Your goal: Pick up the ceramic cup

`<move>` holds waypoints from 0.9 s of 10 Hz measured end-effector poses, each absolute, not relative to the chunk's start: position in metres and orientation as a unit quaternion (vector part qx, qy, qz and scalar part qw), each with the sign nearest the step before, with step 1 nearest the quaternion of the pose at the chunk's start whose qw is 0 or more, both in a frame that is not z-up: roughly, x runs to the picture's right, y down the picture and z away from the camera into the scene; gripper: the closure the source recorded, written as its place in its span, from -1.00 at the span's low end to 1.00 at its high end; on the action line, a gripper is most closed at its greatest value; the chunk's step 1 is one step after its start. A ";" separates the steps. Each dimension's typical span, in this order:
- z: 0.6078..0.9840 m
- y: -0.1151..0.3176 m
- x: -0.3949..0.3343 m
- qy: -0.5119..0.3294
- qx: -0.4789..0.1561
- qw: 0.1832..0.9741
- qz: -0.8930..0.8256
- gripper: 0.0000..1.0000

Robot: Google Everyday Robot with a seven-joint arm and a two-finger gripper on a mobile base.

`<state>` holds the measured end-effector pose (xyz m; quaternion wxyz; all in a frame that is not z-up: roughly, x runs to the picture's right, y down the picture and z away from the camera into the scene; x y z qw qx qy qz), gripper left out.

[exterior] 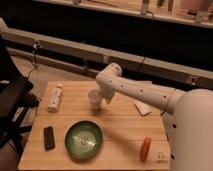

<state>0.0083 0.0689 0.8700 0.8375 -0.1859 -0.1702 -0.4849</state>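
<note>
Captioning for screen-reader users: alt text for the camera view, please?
A white robot arm reaches over a wooden table, its gripper just beside a white ceramic cup. A white bottle on its side, a green bowl and a flat black object lie nearby.

Arm [142,93]: smooth white rounded tube, small dark dots along its side.
Joint [111,75]: bulbous white knuckle.
Base [194,131]: large white curved shell.
Gripper [107,98]: pale, under the knuckle.

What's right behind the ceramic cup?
The tool hangs by the ceramic cup, at its right rear side. Bare table shows further behind it.
</note>
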 end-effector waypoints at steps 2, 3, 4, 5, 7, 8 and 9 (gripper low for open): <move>0.867 0.066 0.009 -0.171 -0.187 0.837 -0.486 0.85; 0.867 0.064 0.010 -0.171 -0.186 0.837 -0.486 0.87; 0.866 0.062 0.010 -0.171 -0.186 0.836 -0.486 0.87; 0.863 0.057 0.012 -0.170 -0.186 0.836 -0.487 0.87; 0.851 0.043 0.015 -0.169 -0.184 0.836 -0.488 0.87; 0.849 0.039 0.015 -0.169 -0.184 0.836 -0.488 0.87; 0.848 0.037 0.016 -0.169 -0.183 0.836 -0.489 0.87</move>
